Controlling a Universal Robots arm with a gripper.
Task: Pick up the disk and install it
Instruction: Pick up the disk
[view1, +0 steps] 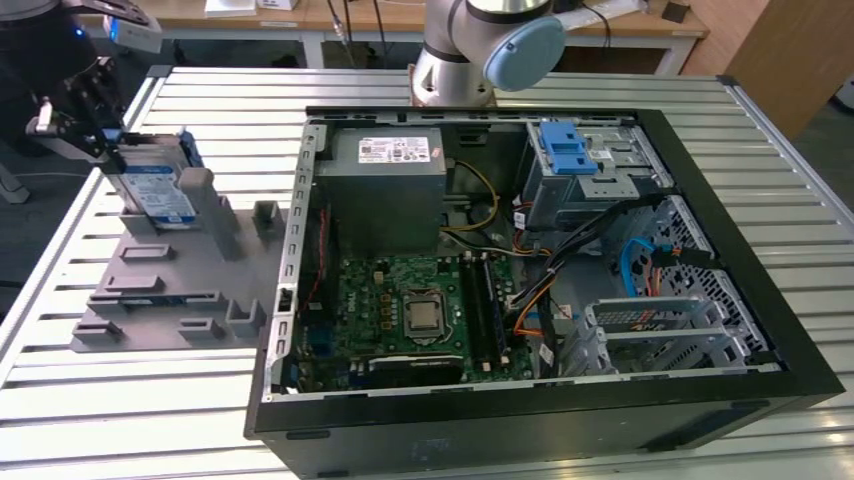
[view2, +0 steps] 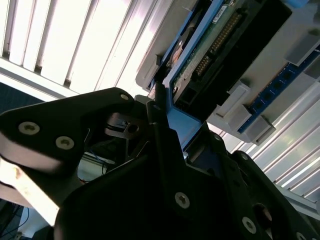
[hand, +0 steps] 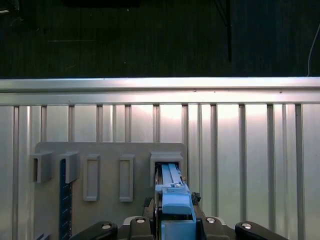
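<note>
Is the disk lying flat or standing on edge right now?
Standing on edge: the disk sits upright in a slot of the grey holder, with the gripper at its upper end.

Surface finishes. The table (view1: 787, 250) is ribbed bare metal, brushed and bright. The fixture (view1: 174, 290), at 9 o'clock from the case (view1: 534, 420) in the exterior view, is matt grey plastic. The case has a matt black shell and dull bare sheet metal inside. The disk (view1: 154, 195) is silvery metal with a glossy white-and-blue label and smooth blue plastic rails (hand: 172, 192). The claw (view2: 172, 125) is matt black with shiny metal screws (view2: 182, 200). The arm (view1: 461, 50), at 12 o'clock, is smooth silver metal with a glossy pale-blue cap (view1: 523, 50).
</note>
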